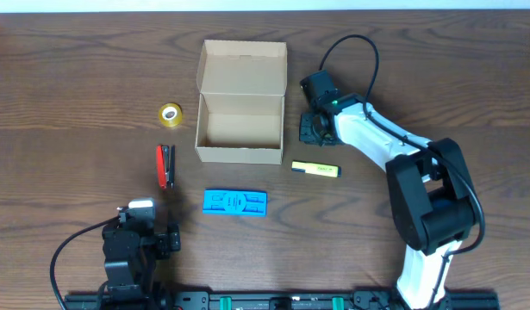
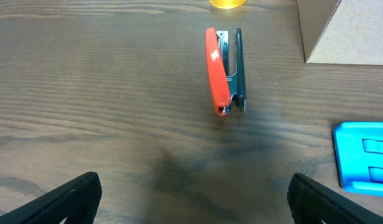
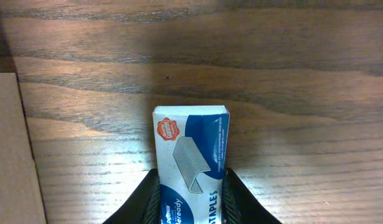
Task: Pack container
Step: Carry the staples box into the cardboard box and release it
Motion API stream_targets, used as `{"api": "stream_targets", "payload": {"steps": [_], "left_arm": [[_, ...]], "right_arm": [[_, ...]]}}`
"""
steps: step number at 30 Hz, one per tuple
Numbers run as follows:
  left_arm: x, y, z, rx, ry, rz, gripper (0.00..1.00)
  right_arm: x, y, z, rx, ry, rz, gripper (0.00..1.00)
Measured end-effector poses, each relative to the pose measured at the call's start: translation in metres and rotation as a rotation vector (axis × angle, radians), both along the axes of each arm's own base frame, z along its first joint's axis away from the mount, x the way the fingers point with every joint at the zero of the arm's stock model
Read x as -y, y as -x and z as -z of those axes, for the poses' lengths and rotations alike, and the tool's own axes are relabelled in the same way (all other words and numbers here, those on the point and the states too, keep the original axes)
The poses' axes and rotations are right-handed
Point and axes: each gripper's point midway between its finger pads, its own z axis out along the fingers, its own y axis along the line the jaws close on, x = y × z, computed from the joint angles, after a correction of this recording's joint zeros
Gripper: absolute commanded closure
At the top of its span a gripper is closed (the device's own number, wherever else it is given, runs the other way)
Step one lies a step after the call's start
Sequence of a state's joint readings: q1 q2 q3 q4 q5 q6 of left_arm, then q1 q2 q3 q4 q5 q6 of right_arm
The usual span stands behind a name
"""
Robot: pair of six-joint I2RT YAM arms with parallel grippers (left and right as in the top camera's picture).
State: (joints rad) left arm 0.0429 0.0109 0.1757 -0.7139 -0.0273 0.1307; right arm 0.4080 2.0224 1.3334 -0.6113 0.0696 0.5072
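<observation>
Only the wrist view shows the right jaws clamping a staples box [image 3: 191,163]; the left jaws gape.

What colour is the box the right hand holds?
Blue and white staple box, red badge; right wrist view.

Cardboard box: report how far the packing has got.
Done: the cardboard box stands open, and it looks empty inside. In hand: the right pincer is closed on a staples box beside it. Left: the stapler, tape roll, highlighter and blue plastic item all lie on the table outside it; the left pincer is open, holding nothing.
</observation>
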Motion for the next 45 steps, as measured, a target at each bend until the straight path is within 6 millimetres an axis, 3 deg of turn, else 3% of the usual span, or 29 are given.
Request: {"api": "stream_targets", "payload": {"steps": [8,12,18,22,27,31,34,41,45], "left_arm": [[0.0,0.0,0.0,0.0,0.0,0.0,0.05],[0.0,0.0,0.0,0.0,0.0,0.0,0.05],[0.0,0.0,0.0,0.0,0.0,0.0,0.05],[0.0,0.0,0.0,0.0,0.0,0.0,0.05],[0.0,0.0,0.0,0.0,0.0,0.0,0.05],[0.0,0.0,0.0,0.0,0.0,0.0,0.05],[0.0,0.0,0.0,0.0,0.0,0.0,0.04],[0.0,0.0,0.0,0.0,0.0,0.0,0.05],[0.0,0.0,0.0,0.0,0.0,0.0,0.05]], "right_arm": [[0.006,-0.029,-0.051,0.055,0.062,-0.029,0.83],[0.001,-0.042,-0.082,0.107,0.062,-0.059,0.77],[-0.036,-0.052,-0.134,0.216,0.006,-0.209,0.77],[-0.076,-0.043,-0.15,0.271,-0.012,-0.356,0.77],[-0.127,-0.022,-0.155,0.321,-0.006,-0.584,0.76],[-0.151,-0.006,-0.15,0.327,0.02,-0.735,0.77],[-0.158,-0.001,-0.133,0.297,0.053,-0.818,0.8],[-0.156,0.002,-0.071,0.175,0.112,-0.897,0.76],[-0.154,0.005,-0.057,0.135,0.125,-0.909,0.75]]}}
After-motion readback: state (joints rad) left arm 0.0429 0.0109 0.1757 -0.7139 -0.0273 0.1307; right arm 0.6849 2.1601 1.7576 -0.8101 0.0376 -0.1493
